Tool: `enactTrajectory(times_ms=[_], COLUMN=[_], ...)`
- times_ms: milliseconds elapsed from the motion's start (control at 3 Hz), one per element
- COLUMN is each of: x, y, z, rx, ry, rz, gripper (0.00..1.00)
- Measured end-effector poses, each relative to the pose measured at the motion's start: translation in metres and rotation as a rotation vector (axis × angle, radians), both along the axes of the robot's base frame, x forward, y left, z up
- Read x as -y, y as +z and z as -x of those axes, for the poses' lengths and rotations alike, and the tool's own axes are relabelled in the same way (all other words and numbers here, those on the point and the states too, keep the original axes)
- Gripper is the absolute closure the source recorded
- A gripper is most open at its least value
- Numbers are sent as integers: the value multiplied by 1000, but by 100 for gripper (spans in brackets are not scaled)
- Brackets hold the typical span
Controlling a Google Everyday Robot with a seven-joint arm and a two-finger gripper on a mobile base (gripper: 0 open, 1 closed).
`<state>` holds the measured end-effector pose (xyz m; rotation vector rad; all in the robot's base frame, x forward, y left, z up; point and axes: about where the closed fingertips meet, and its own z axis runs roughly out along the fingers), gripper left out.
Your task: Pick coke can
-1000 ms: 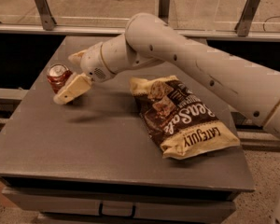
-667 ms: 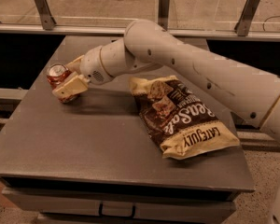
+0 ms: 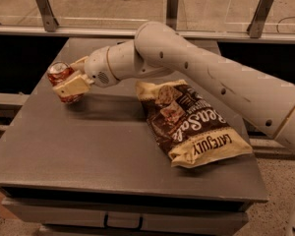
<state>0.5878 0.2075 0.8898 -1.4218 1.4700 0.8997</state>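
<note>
The coke can (image 3: pixel 58 74), small and red with a silver top, stands near the left edge of the grey table (image 3: pixel 98 146), leaning slightly. My gripper (image 3: pixel 69 77) has reached it from the right. One cream finger (image 3: pixel 72 85) lies across the can's front and the other sits behind it, so the fingers are closed on the can. The can's lower part shows below the front finger, close to the table top.
A large brown and cream chip bag (image 3: pixel 194 124) lies on the right half of the table, under my arm (image 3: pixel 206 73). Metal railing posts (image 3: pixel 44 6) stand behind the table. The table's left edge is just beyond the can.
My gripper has moved left from beside the can to around it. The can's top now sits slightly higher and leans a little.
</note>
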Motion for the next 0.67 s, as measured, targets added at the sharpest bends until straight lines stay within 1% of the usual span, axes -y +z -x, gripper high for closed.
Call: enactTrajectory(times_ms=[333,667], x=[35,91], y=[38,81], z=[-15,-33], rx=[55,135], ry=[-44,-120], rz=[-64,-121], gripper=[100,100])
